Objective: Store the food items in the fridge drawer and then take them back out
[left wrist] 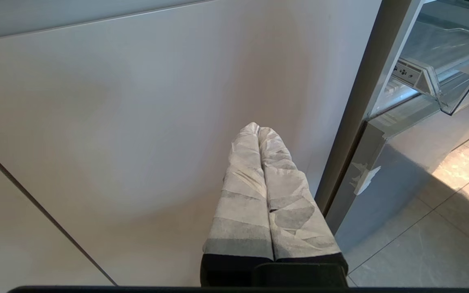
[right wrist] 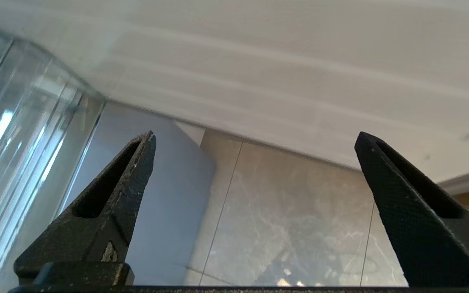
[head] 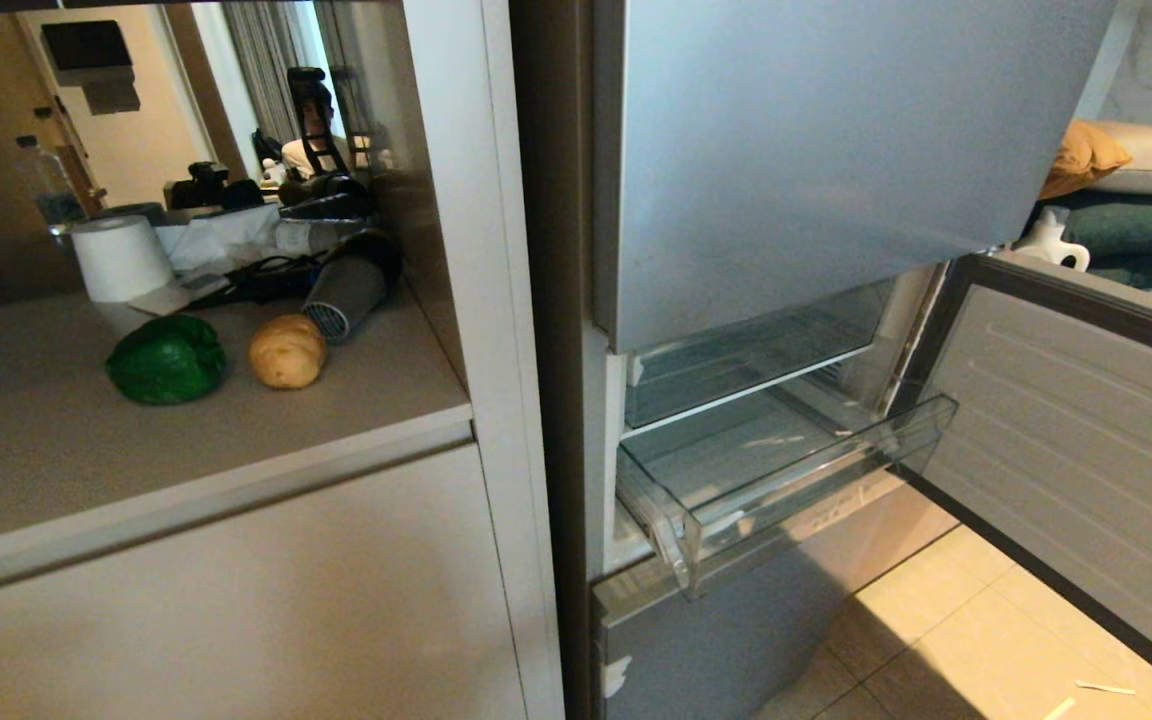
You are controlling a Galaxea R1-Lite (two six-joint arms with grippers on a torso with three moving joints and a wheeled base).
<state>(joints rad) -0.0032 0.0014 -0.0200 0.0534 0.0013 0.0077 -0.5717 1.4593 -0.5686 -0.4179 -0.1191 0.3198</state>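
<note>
Right wrist view: right pincer spread wide and empty beside the clear fridge drawer; left pincer pressed together.

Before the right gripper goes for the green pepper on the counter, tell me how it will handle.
The green pepper looks glossy, so the fingers may slip on its skin. Its lumpy, rounded shape suggests it could rock or roll if nudged, perhaps toward the tan lump beside it. It is probably hollow and light for its size, so a gentle squeeze should do.

A pale counter adjoins a silver fridge; sunlight falls on the tiled floor.
</note>
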